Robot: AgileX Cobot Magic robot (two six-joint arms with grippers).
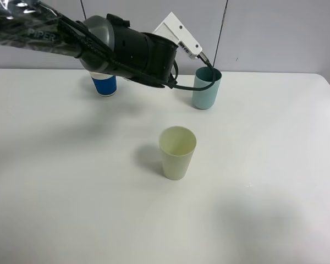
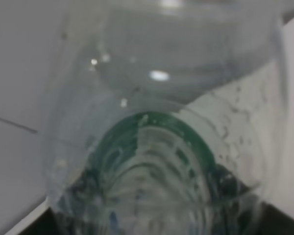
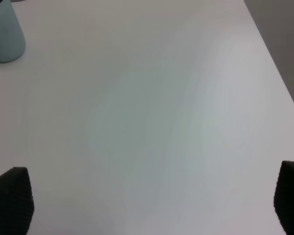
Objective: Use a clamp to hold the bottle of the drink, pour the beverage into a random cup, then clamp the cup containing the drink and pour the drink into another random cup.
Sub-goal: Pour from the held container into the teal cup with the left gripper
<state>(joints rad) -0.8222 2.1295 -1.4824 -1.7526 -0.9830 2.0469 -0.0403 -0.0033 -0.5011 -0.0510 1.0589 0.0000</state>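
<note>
A blue cup stands near the bench's far edge, left of middle. Above it the left arm carries the clear bottle off the bench and tipped toward the teal cup, probably to pour. The cup's green rim shows through the bottle's wall. The left fingers are hidden, but since the bottle is aloft I judge them pinched on it. A pale green cup waits mid-bench. The right gripper hovers toward the right edge, fingertips spread wide, holding and touching nothing.
</note>
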